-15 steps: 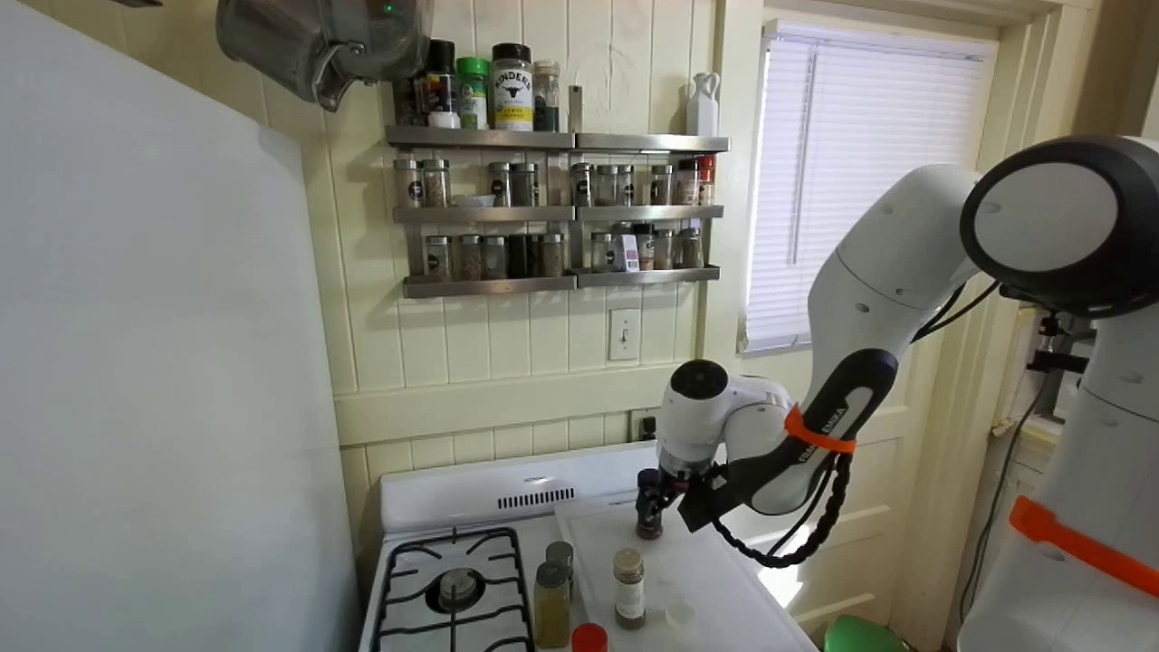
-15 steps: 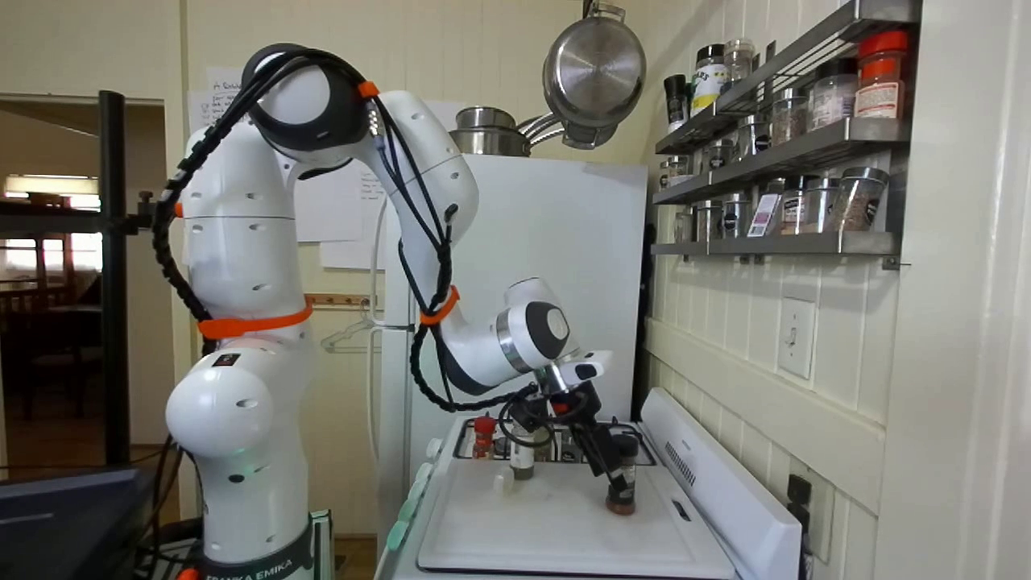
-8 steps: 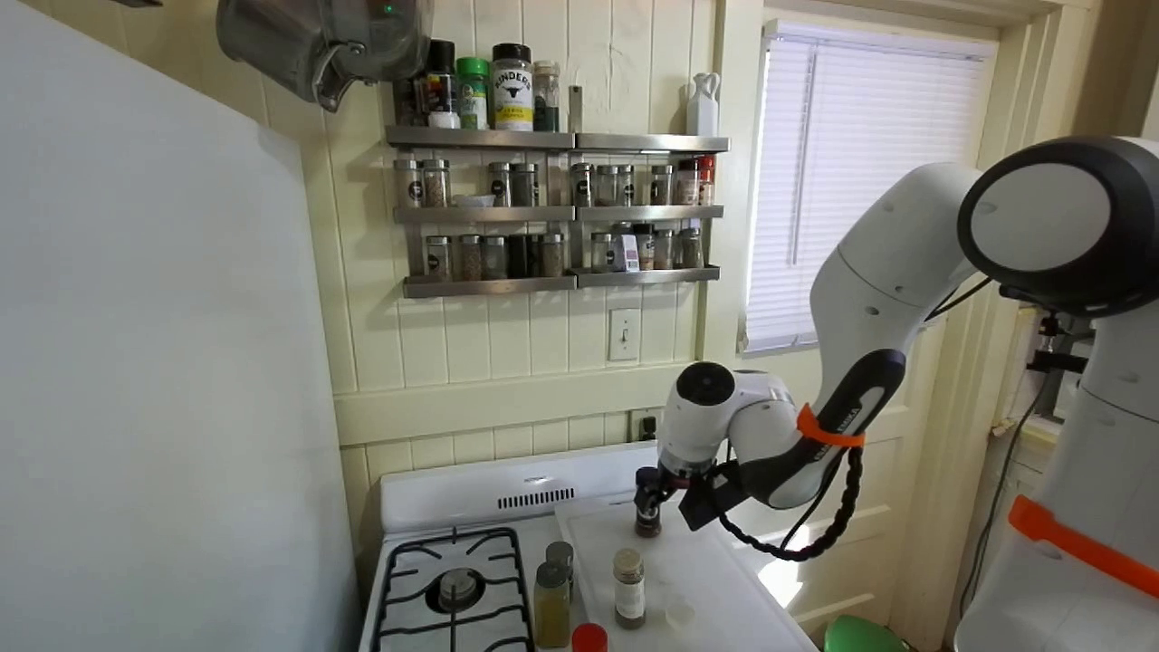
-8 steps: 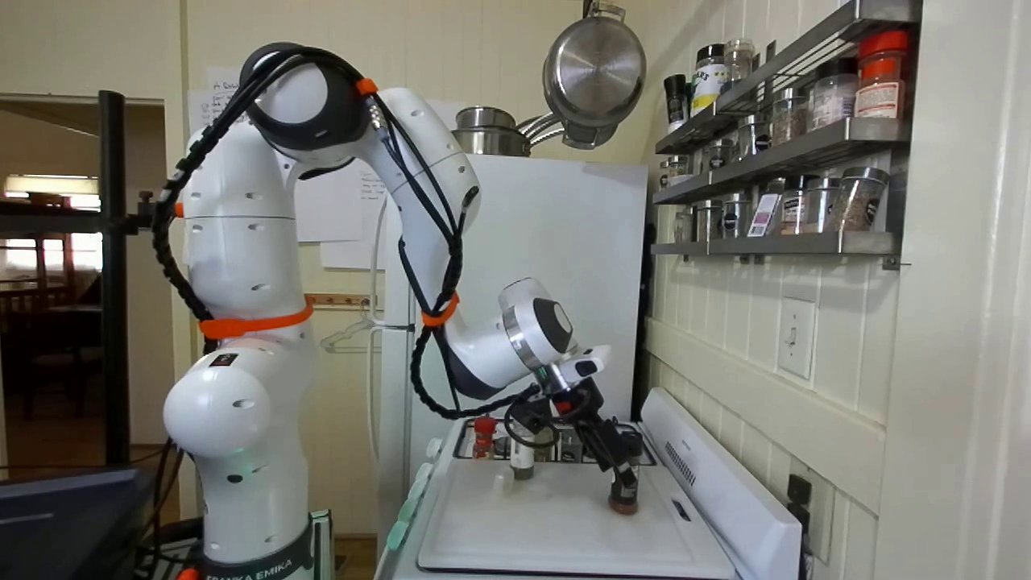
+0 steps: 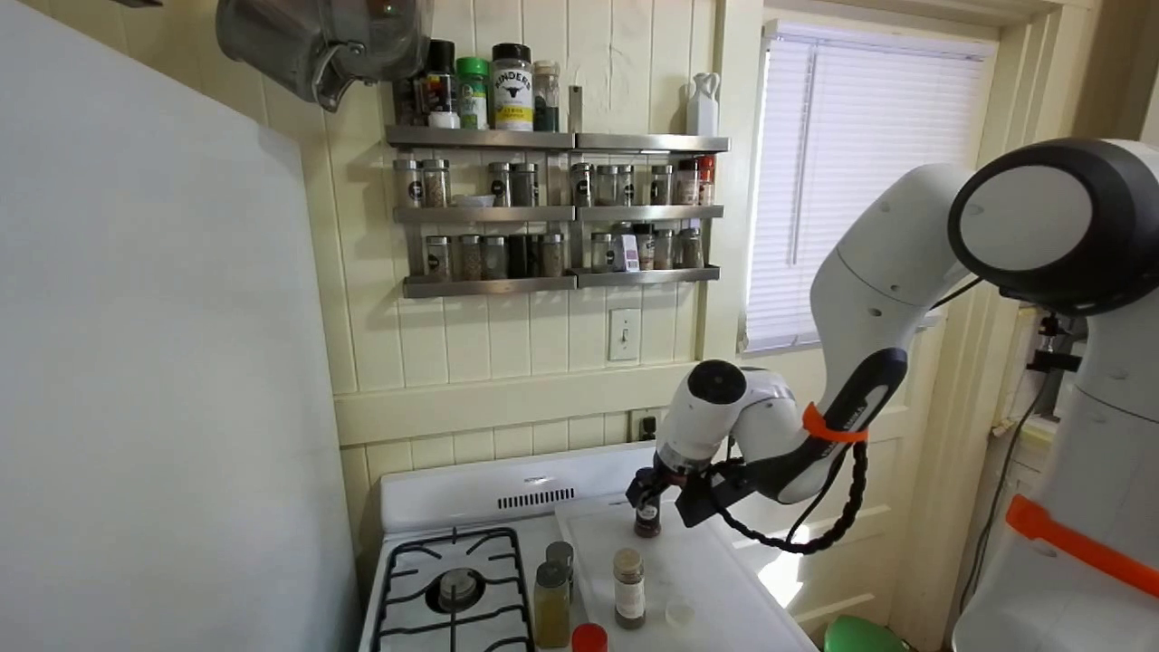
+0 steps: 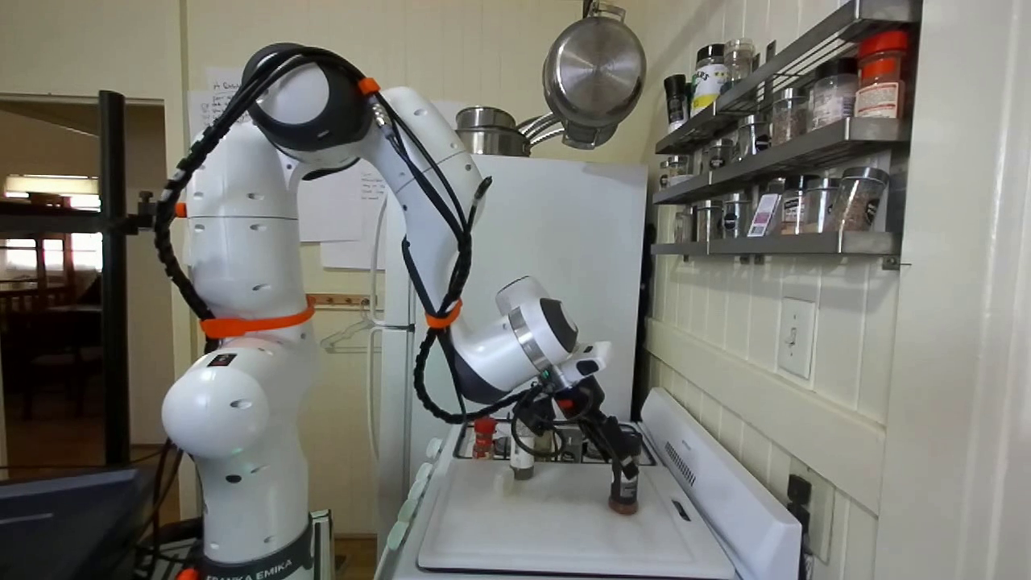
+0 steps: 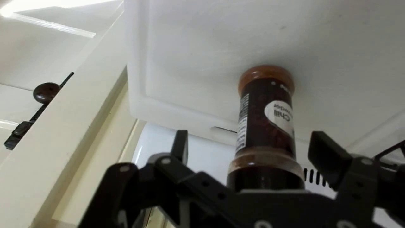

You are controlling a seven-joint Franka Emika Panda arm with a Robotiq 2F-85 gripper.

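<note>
In an exterior view, burner grate is sitting left of white board; pale-capped jar is standing on board; chili powder jar is standing upright toward board's rear. Over board, end effector is straddling it, wide; reach looking done, grasp not yet.
</note>
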